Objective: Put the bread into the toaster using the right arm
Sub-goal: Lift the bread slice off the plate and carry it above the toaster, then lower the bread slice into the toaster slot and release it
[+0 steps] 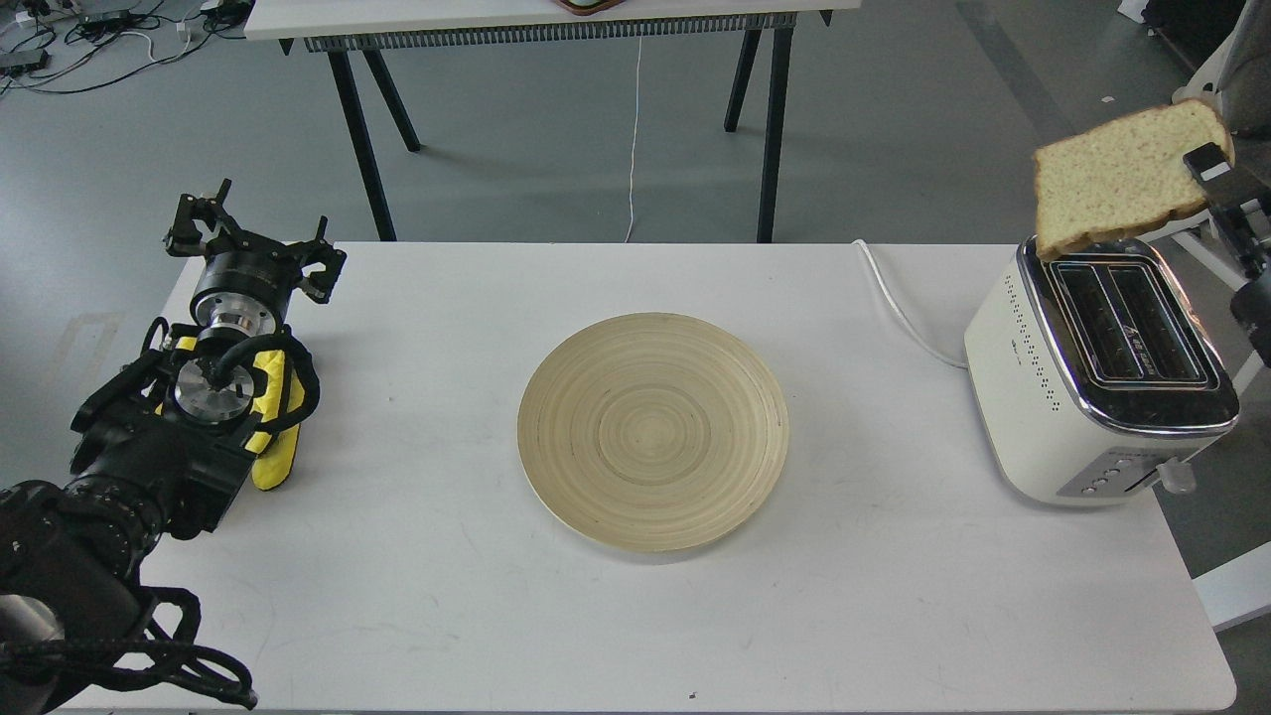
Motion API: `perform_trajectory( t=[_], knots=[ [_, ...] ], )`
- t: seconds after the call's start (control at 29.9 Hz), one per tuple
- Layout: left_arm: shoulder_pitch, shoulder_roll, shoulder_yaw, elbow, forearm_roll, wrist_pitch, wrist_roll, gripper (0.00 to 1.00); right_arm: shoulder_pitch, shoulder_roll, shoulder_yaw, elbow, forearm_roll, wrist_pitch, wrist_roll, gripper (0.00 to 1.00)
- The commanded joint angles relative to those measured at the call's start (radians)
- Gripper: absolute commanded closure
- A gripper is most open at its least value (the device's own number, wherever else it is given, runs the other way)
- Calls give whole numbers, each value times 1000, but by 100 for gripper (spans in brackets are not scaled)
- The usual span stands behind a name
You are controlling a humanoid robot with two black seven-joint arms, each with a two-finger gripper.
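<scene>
The bread (1122,179), a tan slice with brown crust, hangs in the air above the far end of the toaster (1097,367). My right gripper (1207,167) is shut on the slice's right corner; most of the right arm is out of view past the right edge. The cream-white toaster stands at the table's right edge with both dark slots showing. My left gripper (248,236) rests at the far left of the table, open and empty.
A round wooden plate (652,429) lies at the table's middle. A white cable (899,308) runs from the toaster across the table. A second table (556,20) stands beyond. A white chair (1216,119) is behind the toaster.
</scene>
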Motion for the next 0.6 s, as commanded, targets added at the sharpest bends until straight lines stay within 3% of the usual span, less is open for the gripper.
perform_trajectory(
  t=[0.0,0.57],
  knots=[
    [0,0,0,0,1,0,0,0,-2,-50,-79,-5,-49,0,0,100],
    [0,0,0,0,0,0,0,0,-7,-82,-196,-29,-52,0,0,100]
  ],
)
